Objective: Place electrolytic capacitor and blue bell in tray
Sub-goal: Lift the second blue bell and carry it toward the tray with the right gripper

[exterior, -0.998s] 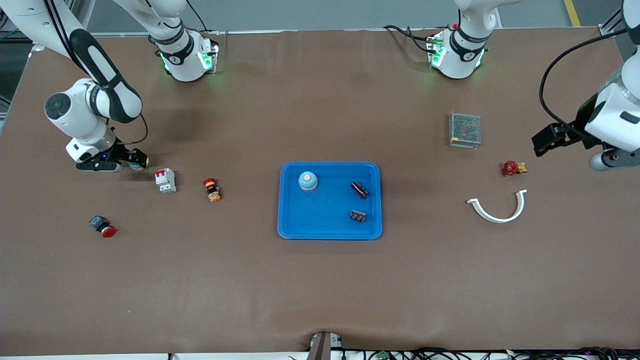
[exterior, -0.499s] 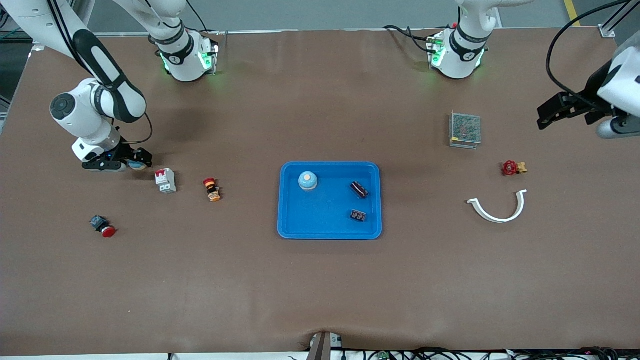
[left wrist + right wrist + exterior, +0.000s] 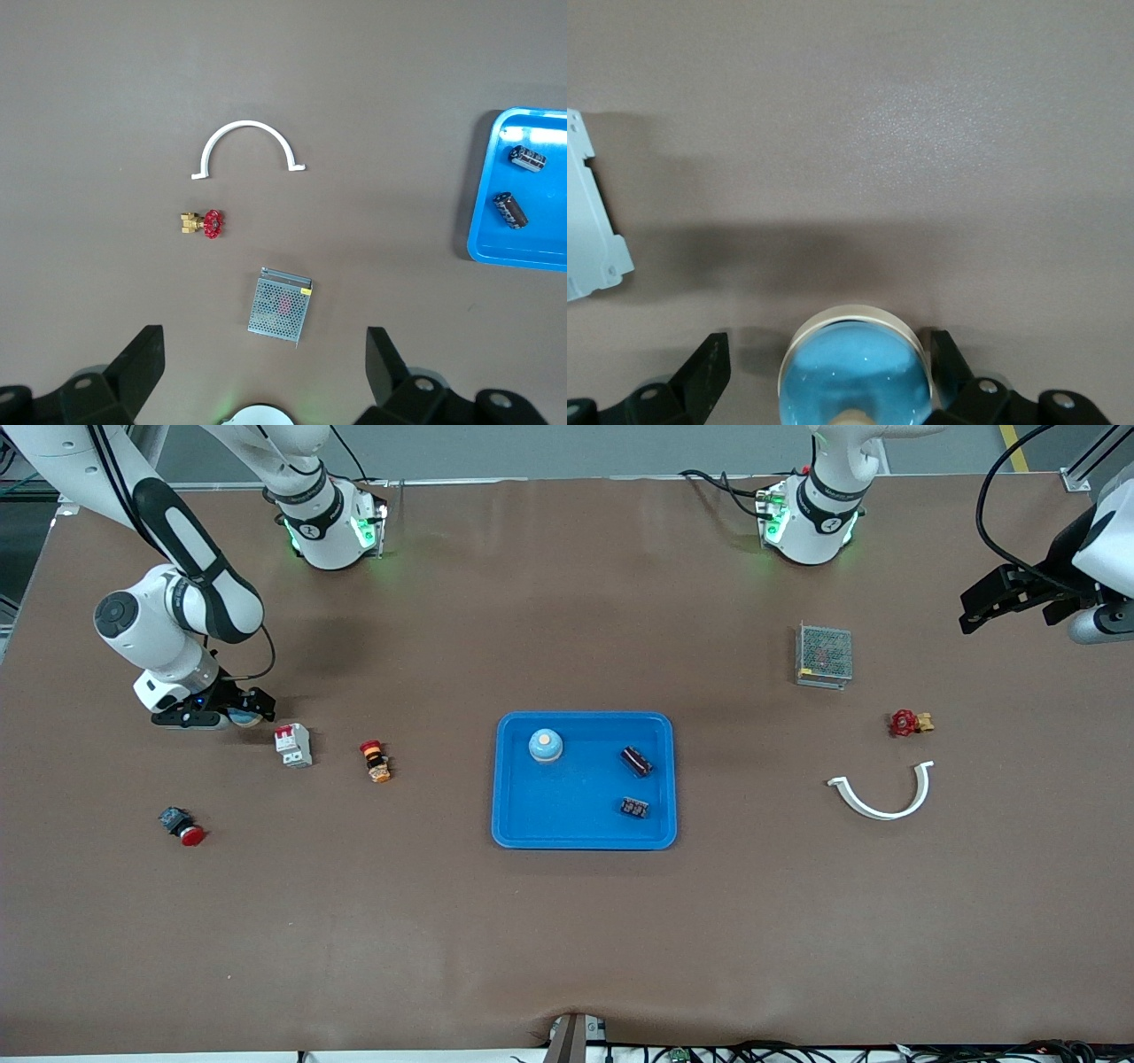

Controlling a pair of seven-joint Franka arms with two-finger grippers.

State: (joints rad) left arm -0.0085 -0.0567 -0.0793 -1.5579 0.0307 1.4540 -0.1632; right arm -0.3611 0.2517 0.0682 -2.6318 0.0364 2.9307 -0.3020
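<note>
Here the right gripper (image 3: 824, 376) sits low, its open fingers either side of a blue bell (image 3: 855, 372) beside the circuit breaker (image 3: 293, 745). The left gripper (image 3: 263, 376) hangs open, high over the left arm's end of the table. The tray (image 3: 514, 828) holds another bell (image 3: 546, 745) and two capacitors (image 3: 636, 760).

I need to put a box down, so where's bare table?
Bare: the wide strip nearer the camera than the tray, and the stretch between tray and arm bases. Crowded: the breaker and push buttons by the right gripper, which straddles a bell; the valve, white arc and mesh box near the left gripper.

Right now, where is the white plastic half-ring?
Front view: the white plastic half-ring lies toward the left arm's end of the table, beside the red-handled brass valve, nearer to the camera.
</note>
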